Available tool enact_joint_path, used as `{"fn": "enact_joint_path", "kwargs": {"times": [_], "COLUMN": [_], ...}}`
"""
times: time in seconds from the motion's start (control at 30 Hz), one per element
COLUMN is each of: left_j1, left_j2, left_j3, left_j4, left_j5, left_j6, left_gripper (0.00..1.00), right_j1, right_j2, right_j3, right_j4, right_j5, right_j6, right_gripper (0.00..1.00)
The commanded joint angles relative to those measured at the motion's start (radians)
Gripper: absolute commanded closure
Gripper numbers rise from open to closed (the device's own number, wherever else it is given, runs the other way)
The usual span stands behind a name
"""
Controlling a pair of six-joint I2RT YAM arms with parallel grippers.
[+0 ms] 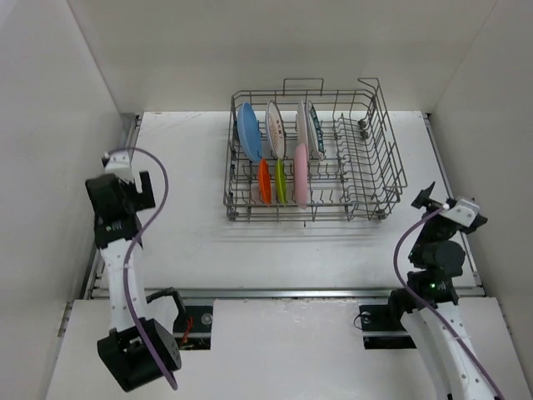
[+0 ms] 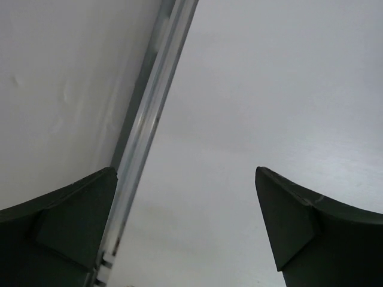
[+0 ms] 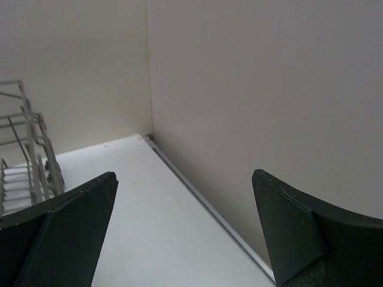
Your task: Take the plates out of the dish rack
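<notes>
Left hand (image 1: 140, 185) and right hand (image 1: 425, 198) gape empty either side of dish rack (image 1: 390, 163); plates (image 1: 248, 131) stand edgewise leftward, nearer left hand.

White arms (image 1: 122, 279) with black joints (image 1: 117, 207), purple cables (image 1: 163, 193), dark claws (image 2: 185, 176) (image 3: 184, 178).

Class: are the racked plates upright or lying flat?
Upright: the plates stand on edge, side by side, in the dish rack.

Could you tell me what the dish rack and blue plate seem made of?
The dish rack looks like grey metal wire: thin bent rods, dull finish. The blue plate seems smooth plastic or glazed ceramic; its even colour leaves that open.
</notes>
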Motion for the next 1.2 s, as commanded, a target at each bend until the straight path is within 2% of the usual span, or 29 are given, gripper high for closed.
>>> {"fn": "enact_joint_path", "kwargs": {"times": [0.0, 0.03, 0.07, 0.1, 0.13, 0.17, 0.2, 0.27, 0.3, 0.37, 0.4, 0.47, 0.5, 0.53, 0.63, 0.73, 0.83, 0.93, 0.97, 1.03, 1.07, 1.1, 1.17], "left_j1": [0.000, 0.000, -0.021, -0.038, -0.055, -0.105, -0.138, -0.213, -0.291, -0.379, -0.484, -0.595, -0.648, -0.751, -0.908, -0.953, -0.963, -0.988, -1.002, -1.034, -1.048, -1.081, -1.114], "left_j2": [0.063, 0.156, 0.215, 0.344, 0.414, 0.483, 0.548, 0.695, 0.724, 0.757, 0.757, 0.766, 0.780, 0.791, 0.838, 0.884, 0.933, 0.956, 0.975, 0.998, 1.024, 1.034, 1.059], "left_j3": [0.321, 0.530, 0.649, 0.771, 0.900, 1.157, 1.278, 1.547, 1.599, 1.641, 1.641, 1.629, 1.629, 1.654, 1.676, 1.687, 1.717, 1.727, 1.727, 1.727, 1.737, 1.738, 1.738], "left_j4": [-0.198, -0.276, -0.361, -0.541, -0.637, -0.732, -0.904, -1.033, -1.077, -1.148, -1.148, -1.139, -1.139, -1.148, -1.148, -1.129, -1.098, -1.020, -0.995, -0.922, -0.899, -0.876, -0.817], "left_j5": [0.219, 0.265, 0.305, 0.306, 0.297, 0.286, 0.233, 0.165, 0.153, 0.139, 0.119, 0.056, 0.056, 0.036, 0.011, 0.043, 0.144, 0.243, 0.258, 0.258, 0.232, 0.168, 0.114], "left_j6": [0.062, 0.062, 0.062, 0.038, 0.038, 0.038, 0.028, 0.028, 0.028, 0.041, 0.051, 0.064, 0.074, 0.085, 0.085, 0.061, 0.027, -0.014, -0.027, -0.053, -0.082, -0.099, -0.122], "left_gripper": [0.00, 0.00, 0.00, 0.00, 0.00, 0.00, 0.00, 0.00, 0.00, 0.00, 0.00, 0.00, 0.00, 0.00, 0.00, 0.00, 0.05, 0.06, 0.10, 0.10, 0.07, 0.00, 0.00], "right_j1": [0.010, 0.010, 0.010, 0.010, 0.010, 0.010, 0.010, 0.010, 0.010, 0.010, 0.010, 0.010, 0.010, 0.010, 0.010, 0.010, 0.010, 0.010, 0.010, 0.010, 0.010, 0.010, 0.010], "right_j2": [0.078, 0.132, 0.158, 0.210, 0.238, 0.265, 0.294, 0.371, 0.390, 0.431, 0.442, 0.474, 0.483, 0.483, 0.531, 0.568, 0.606, 0.630, 0.631, 0.640, 0.640, 0.640, 0.640], "right_j3": [0.179, 0.215, 0.253, 0.336, 0.380, 0.426, 0.474, 0.597, 0.629, 0.715, 0.740, 0.810, 0.829, 0.845, 0.898, 0.909, 0.909, 0.895, 0.886, 0.870, 0.857, 0.856, 0.847], "right_j4": [-0.006, -0.006, -0.020, -0.061, -0.095, -0.136, -0.240, -0.333, -0.373, -0.483, -0.515, -0.588, -0.603, -0.617, -0.675, -0.714, -0.724, -0.733, -0.733, -0.733, -0.733, -0.744, -0.766], "right_j5": [-0.109, -0.123, -0.144, -0.187, -0.199, -0.199, -0.199, -0.098, -0.113, -0.301, -0.358, -0.478, -0.489, -0.501, -0.492, -0.520, -0.583, -0.583, -0.583, -0.546, -0.528, -0.511, -0.495], "right_j6": [-0.045, -0.045, -0.034, -0.020, 0.007, 0.105, 0.178, 0.333, 0.377, 0.353, 0.353, 0.353, 0.353, 0.353, 0.362, 0.376, 0.386, 0.411, 0.420, 0.429, 0.446, 0.483, 0.526], "right_gripper": [0.00, 0.00, 0.00, 0.00, 0.00, 0.00, 0.00, 0.00, 0.00, 0.00, 0.00, 0.00, 0.00, 0.00, 0.00, 0.00, 0.00, 0.00, 0.00, 0.00, 0.00, 0.00, 0.00]}}
